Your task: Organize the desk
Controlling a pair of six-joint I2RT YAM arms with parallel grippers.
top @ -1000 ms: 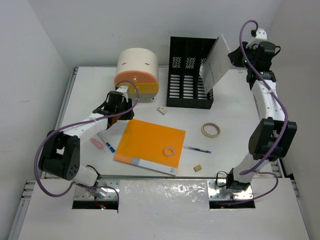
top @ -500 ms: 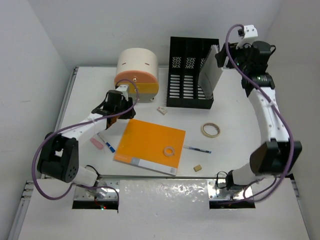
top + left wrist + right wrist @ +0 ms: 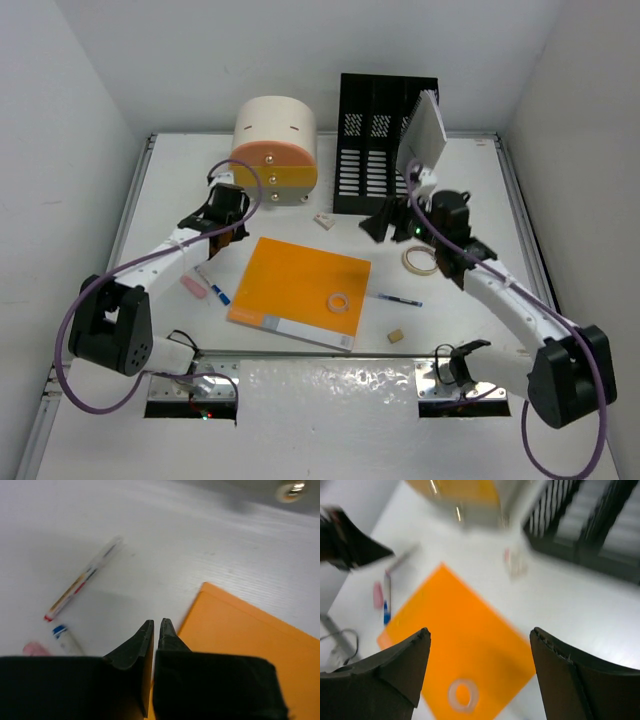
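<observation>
Overhead first: the desk carries an orange folder at its middle, with a small tape ring lying on it and a black file rack at the far edge. The left pincer sits near the folder's far-left corner; the right pincer hovers between rack and folder.

From the left wrist, the jaws are pressed together on nothing, tips just beside the folder's edge, and a pen lies apart on the bare white top.

From the right wrist, the jaws gape wide and empty above the folder.

Likely the folder goes next. Tip the ring off first, then take one edge squarely, with the closed left tips steadying the opposite corner against sliding.
</observation>
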